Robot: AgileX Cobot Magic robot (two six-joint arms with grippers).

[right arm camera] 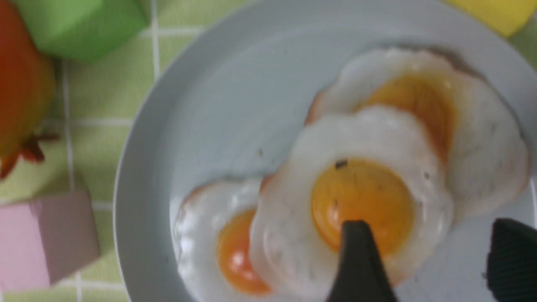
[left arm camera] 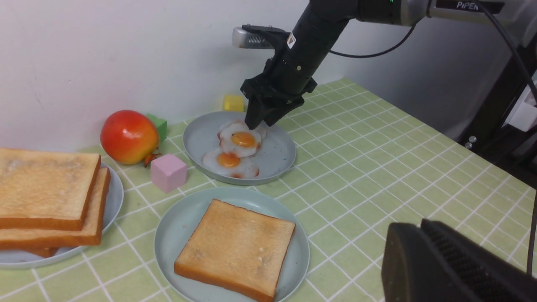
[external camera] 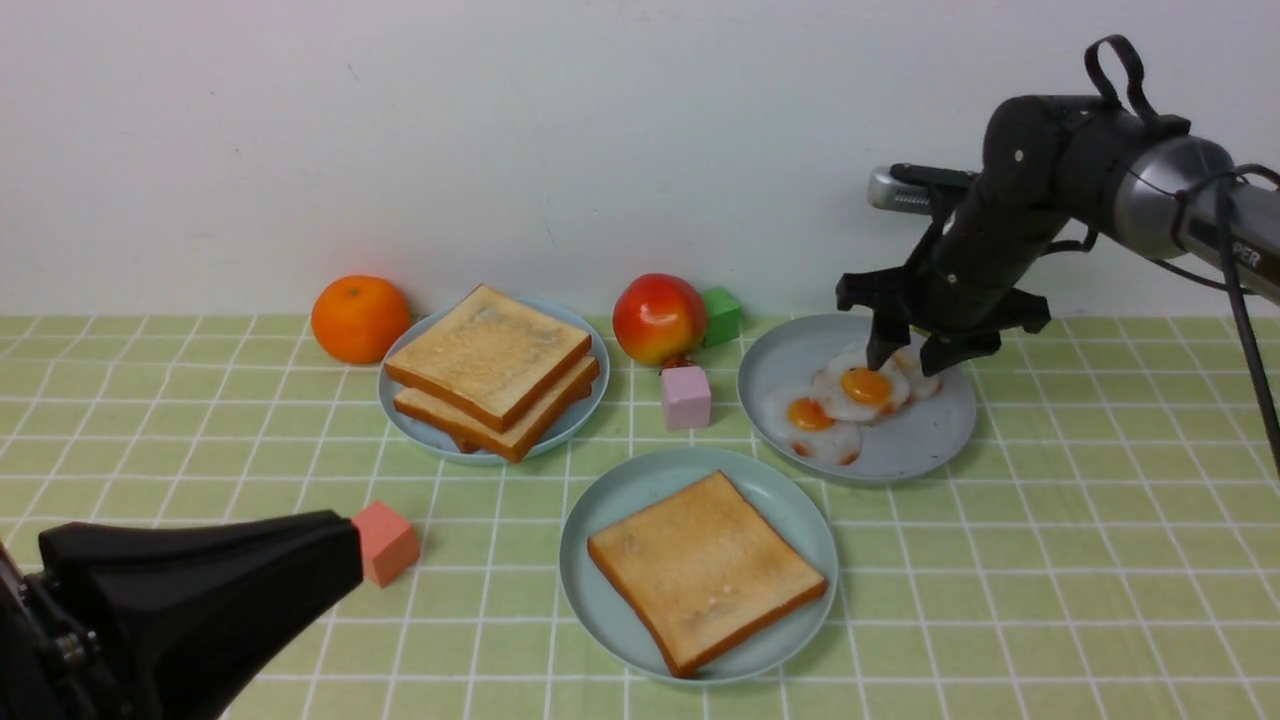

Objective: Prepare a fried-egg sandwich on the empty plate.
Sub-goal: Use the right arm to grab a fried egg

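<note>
Wall (external camera: 560,150): plain, off-white, at 12 o'clock behind counter (external camera: 1100,560). Counter covering: pale green, white grid lines. Left wrist view: dark upright post (left arm camera: 497,84) beyond the counter. Lighting: soft, even.

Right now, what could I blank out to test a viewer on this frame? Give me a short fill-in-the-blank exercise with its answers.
The plate in front holds a single slice of ____. The fried eggs lie on the ____ plate. The robot's ____ gripper is over those eggs. The block beside the toy fruit's stem, on the near side, is ____.

Missing words: toast; grey; right; pink.
</note>
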